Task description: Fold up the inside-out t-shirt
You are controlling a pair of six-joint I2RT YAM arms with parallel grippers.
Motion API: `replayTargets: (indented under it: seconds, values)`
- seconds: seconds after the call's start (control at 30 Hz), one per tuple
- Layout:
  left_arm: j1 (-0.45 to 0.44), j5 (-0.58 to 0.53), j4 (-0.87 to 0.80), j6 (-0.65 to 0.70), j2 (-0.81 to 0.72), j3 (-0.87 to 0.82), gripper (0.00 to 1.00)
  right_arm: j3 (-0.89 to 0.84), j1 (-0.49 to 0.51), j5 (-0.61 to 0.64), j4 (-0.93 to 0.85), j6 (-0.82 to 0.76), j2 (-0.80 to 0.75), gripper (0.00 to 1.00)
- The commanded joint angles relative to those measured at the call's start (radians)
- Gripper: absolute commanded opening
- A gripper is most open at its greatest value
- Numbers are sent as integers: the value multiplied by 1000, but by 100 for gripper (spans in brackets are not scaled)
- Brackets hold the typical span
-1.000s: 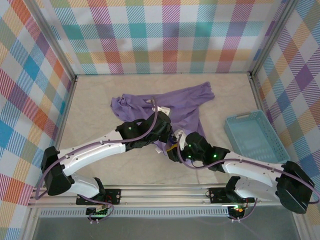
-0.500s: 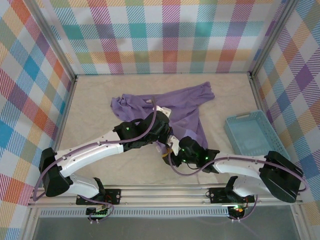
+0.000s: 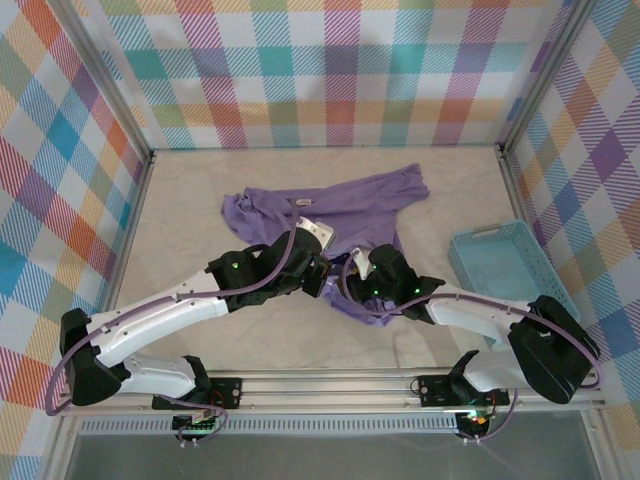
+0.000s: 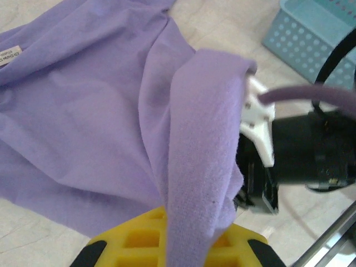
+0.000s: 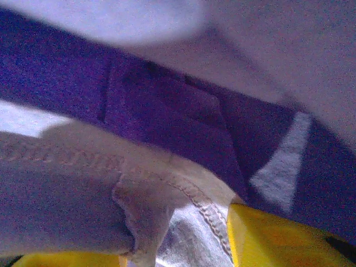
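Frankly, you've barely begun: the inside-out t-shirt (image 3: pixel 350 212) lies crumpled in the middle of the bench (image 3: pixel 190 210), unfolded. Your left gripper (image 4: pixel 178 240) has its jaws clenched on a lifted strip of it; whether the right gripper (image 5: pixel 172 253) grasps cloth, I cannot tell.

Robot lab test cell: aluminium frame (image 3: pixel 320 402), plaid cloth walls (image 3: pixel 330 70).

T-shirt (image 3: pixel 352 208) soft matt cloth; basket (image 3: pixel 510 276) perf. plastic.
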Motion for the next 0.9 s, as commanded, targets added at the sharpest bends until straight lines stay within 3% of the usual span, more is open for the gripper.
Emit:
replayTargets:
  seconds: [0.0, 0.1, 0.17, 0.23, 0.33, 0.63, 0.77, 0.87]
  values:
    - [7, -22, -54, 45, -28, -5, 7, 22, -33, -19, -48, 11, -18, 50]
    - [7, -58, -73, 52, -33, -9, 7, 29, -65, -57, -88, 22, -28, 60]
    - [7, -55, -76, 61, -36, -12, 7, 27, -127, -159, -85, 70, -22, 62]
    - [6, -27, -66, 69, -35, -16, 7, 33, -148, -180, -80, 85, -6, 63]
    - [-1, 24, -48, 74, -25, -12, 8, 59, -144, -144, -79, 84, 19, 61]
    - [-12, 86, -54, 110, 13, 44, 12, 14, -79, 140, 30, 120, -20, 60]
    - [-11, 66, -118, 133, 41, 62, 14, 3, -127, 17, 36, 152, -74, 62]
    - [-13, 76, -116, 125, 48, 64, 15, 31, -124, -3, 5, 161, -64, 62]
